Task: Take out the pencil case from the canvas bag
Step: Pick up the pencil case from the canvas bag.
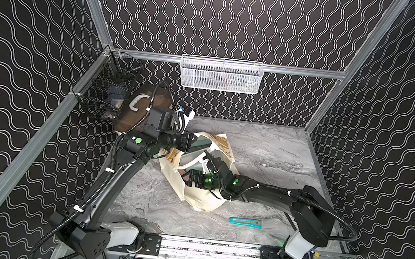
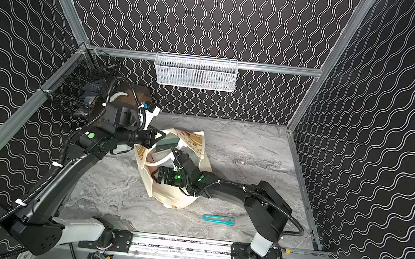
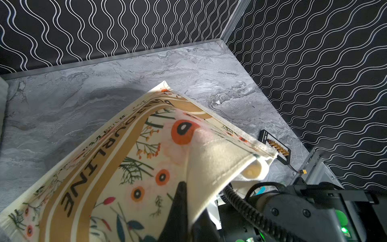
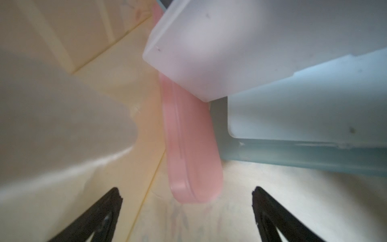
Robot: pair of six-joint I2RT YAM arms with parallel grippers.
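One canvas bag [image 1: 193,199]: left pincer [image 1: 195,142] clamps it, right pincer [image 4: 186,189] gapes.

Bare marble table [image 1: 277,153] runs from 12 to 4 o'clock of the canvas bag [image 1: 195,199], with only a teal utility knife [image 1: 245,222] lying at 5 o'clock. At 10 o'clock a brown-lidded box [image 1: 134,117] and a black wire basket [image 1: 102,90] crowd the corner. The left arm crosses that side, and the left gripper [image 1: 194,141] pinches the bag's rim up so the mouth gapes.

Inside the bag, the right gripper [image 4: 186,189] is spread wide, with a pink case [image 4: 188,146] end-on between its fingers. A frosted white box [image 4: 205,48] overlies the case's far end. A pale blue box [image 4: 303,121] just beside the case closes that side. The other side is slack cloth.
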